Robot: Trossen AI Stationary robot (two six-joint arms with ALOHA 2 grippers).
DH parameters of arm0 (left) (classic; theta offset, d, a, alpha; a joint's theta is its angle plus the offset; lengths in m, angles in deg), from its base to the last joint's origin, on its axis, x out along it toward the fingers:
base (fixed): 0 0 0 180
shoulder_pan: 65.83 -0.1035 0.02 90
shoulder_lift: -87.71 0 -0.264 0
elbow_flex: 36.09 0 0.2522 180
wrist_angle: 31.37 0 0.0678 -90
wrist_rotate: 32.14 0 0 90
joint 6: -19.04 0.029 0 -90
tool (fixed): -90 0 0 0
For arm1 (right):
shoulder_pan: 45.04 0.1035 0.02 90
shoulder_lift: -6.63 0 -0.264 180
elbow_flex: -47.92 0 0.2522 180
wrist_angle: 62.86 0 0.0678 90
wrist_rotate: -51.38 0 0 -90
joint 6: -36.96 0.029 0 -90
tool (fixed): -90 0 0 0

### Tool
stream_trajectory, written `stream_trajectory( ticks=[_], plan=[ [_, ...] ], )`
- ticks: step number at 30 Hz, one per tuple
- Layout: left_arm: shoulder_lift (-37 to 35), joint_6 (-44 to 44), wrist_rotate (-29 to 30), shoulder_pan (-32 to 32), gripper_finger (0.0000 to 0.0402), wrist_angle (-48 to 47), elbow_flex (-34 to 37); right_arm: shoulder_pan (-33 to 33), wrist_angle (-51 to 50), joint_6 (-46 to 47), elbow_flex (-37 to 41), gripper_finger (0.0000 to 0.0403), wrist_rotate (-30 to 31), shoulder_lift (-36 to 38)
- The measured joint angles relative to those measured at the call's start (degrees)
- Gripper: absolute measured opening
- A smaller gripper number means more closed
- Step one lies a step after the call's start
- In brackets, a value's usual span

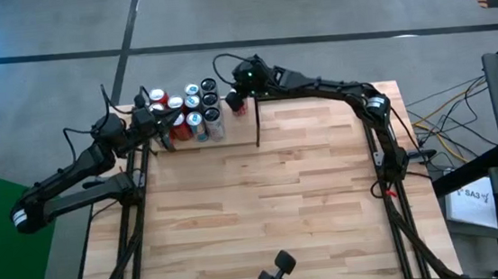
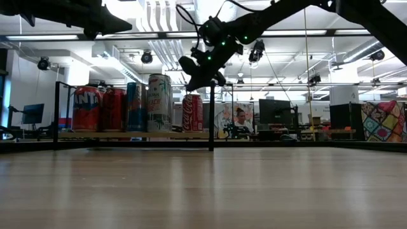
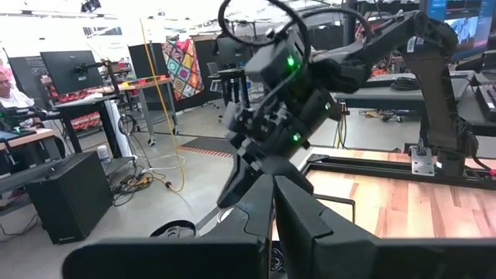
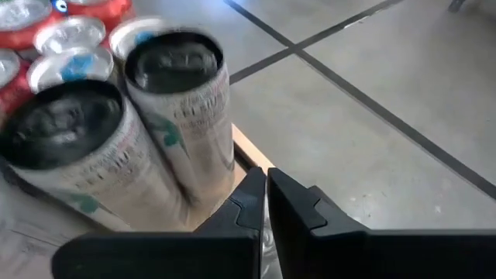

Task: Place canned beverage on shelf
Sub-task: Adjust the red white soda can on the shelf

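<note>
Shelf [image 1: 324, 165] sits above and left of centre of high view, light plank board edged in black rods, upright divider rod [image 1: 258, 125] near 12 o'clock edge. Left arm reaches in from 9 o'clock, left gripper [image 1: 166, 136] beside can cluster on its 9 o'clock side, fingers closed together with nothing between them. Right arm comes in from 3 o'clock along far edge, right gripper [image 1: 238, 93] above red cola can [image 1: 239, 107], at 3 o'clock of cluster and just short of divider; jaws fully closed, empty in right wrist view, no can gripped. Can cluster [image 1: 188, 109] sits at 11 o'clock corner: red cans, blue-topped cans, three tall pale cans with dark lids [image 4: 174, 66] at its edge. Low view shows cola can [image 2: 192, 112] upright on board, right gripper [image 2: 200, 73] just above it, contact hard to tell. Judged: cola can already set down, release done, step in hand is clearing away. To do well: lift straight up before any sideways move, keep shut fingers off can rim and off tall cans just beside, avoid divider rod at 3 o'clock, avoid crossing left gripper at 9 o'clock. Slow retreat, no nudge to cluster; tall cans look tippy.
</note>
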Motion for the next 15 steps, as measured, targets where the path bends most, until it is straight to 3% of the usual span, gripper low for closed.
stream_trajectory(
  ticks=[15],
  plan=[
    [-0.07, 0.0, 0.0, 0.0, 0.0, 0.0, 0.0, 0.93, 2.38, 0.2, 3.86, 0.0009, -0.17, -0.09]
  ],
)
